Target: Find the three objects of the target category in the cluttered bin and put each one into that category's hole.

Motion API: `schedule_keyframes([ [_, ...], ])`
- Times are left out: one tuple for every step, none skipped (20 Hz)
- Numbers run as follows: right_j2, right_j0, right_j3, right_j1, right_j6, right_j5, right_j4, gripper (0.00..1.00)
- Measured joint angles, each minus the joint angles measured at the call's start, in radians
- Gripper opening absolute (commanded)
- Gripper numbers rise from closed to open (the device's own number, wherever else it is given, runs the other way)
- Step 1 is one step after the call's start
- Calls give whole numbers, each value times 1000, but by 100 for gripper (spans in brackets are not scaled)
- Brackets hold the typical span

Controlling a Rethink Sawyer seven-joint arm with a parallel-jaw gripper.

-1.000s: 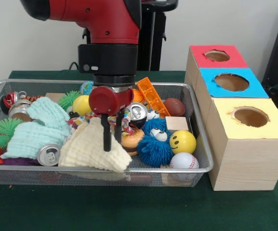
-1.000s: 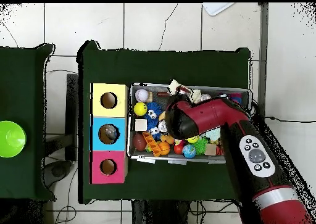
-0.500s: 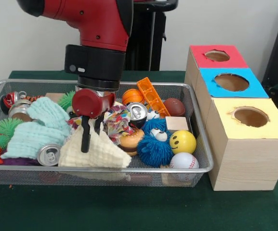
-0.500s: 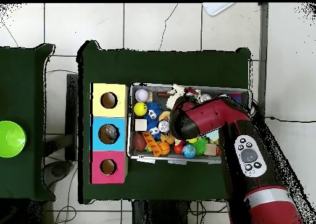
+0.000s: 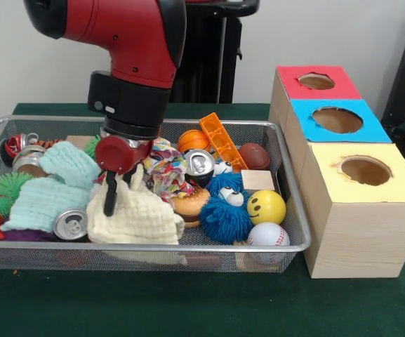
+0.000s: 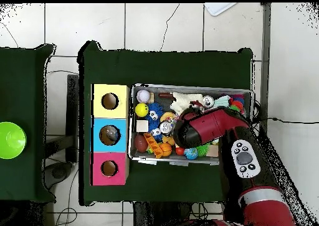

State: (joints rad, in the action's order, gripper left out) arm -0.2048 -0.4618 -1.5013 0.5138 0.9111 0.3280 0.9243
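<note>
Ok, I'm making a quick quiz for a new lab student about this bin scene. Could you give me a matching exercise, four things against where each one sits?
Things:
1. baseball
2. yellow cloth
3. red-topped box
4. orange basketball

Places:
A. farthest from the camera in the row of three boxes
B. front right corner of the wire bin
C. under the end effector, at the bin's front wall
D. toward the back of the bin, beside the orange grid piece

Pairs: 1-B, 2-C, 3-A, 4-D
</note>
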Motion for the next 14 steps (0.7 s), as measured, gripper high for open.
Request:
schedule_keyframes([
  [29, 12, 1, -12, 7, -3, -8, 100],
  [45, 19, 3, -18, 13, -11, -12, 100],
  [58, 25, 6, -23, 19, -20, -16, 100],
  [68, 30, 8, -27, 24, -28, -19, 100],
  [92, 43, 15, -37, 38, -57, -27, 100],
  [111, 54, 19, -44, 51, -81, -33, 100],
  [129, 64, 23, -52, 65, -107, -38, 100],
  [148, 75, 26, -61, 80, -132, -43, 100],
  [167, 85, 29, -69, 94, -158, -48, 0],
  [185, 95, 31, -77, 108, -181, -53, 0],
  [219, 115, 34, -93, 135, -224, -60, 0],
  [235, 123, 34, -97, 148, -243, -64, 0],
  [251, 132, 34, -102, 161, -262, -69, 0],
  [263, 138, 34, -105, 171, -276, -75, 0],
])
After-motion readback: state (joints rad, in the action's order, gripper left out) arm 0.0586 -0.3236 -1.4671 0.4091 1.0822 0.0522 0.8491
